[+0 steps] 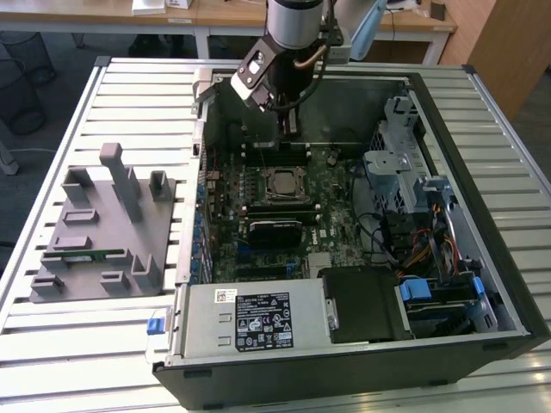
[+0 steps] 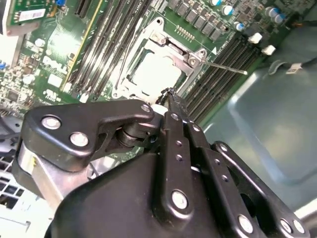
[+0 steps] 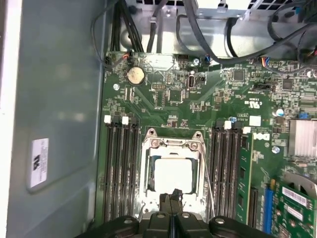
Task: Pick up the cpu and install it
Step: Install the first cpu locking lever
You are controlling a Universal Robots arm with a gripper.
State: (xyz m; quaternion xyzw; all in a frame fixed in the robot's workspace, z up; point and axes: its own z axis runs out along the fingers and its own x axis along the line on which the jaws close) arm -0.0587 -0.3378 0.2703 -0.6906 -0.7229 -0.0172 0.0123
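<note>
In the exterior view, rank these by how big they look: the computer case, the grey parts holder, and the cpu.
1. computer case
2. grey parts holder
3. cpu, clearly the smallest, sitting in the motherboard socket

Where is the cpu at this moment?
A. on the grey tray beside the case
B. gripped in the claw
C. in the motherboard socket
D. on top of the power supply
C: the cpu lies within the socket frame on the motherboard, and the shut claw is empty near its edge.
</note>
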